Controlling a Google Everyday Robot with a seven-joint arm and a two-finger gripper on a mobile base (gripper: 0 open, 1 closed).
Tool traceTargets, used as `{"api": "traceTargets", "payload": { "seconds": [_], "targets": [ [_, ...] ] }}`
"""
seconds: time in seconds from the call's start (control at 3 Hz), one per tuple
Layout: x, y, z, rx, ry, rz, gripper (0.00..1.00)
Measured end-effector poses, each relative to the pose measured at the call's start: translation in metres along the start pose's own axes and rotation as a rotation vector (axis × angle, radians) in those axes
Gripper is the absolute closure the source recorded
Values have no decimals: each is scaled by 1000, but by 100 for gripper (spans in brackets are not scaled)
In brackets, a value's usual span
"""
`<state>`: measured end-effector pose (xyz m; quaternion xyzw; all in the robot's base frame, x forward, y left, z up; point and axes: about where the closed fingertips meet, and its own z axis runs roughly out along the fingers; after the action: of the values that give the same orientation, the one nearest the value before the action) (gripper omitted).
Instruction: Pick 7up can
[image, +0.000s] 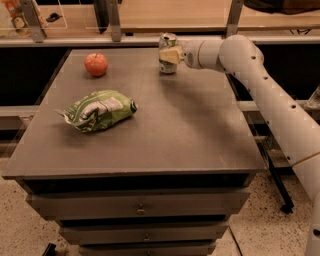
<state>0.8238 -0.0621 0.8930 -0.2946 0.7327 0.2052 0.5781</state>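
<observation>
The 7up can (167, 66), white and green with a silver top, stands upright at the far edge of the table, right of centre. My gripper (169, 54) reaches in from the right at the end of the white arm (250, 65). Its pale fingers (172, 54) are closed across the can's middle. The can's base is at the table surface or just above it; I cannot tell which.
A red apple (96, 64) sits at the far left of the grey table (165, 135). A green and white chip bag (99, 110) lies left of centre. A wooden shelf with metal posts (114, 22) runs behind the table. Drawers are below the front edge.
</observation>
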Motion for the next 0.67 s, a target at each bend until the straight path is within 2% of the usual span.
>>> {"api": "traceTargets", "payload": {
  "seconds": [0.33,0.67],
  "targets": [
    [-12,4,-12,-20,-14,0,100],
    [-34,12,-34,-39,-40,-9,100]
  ]
}}
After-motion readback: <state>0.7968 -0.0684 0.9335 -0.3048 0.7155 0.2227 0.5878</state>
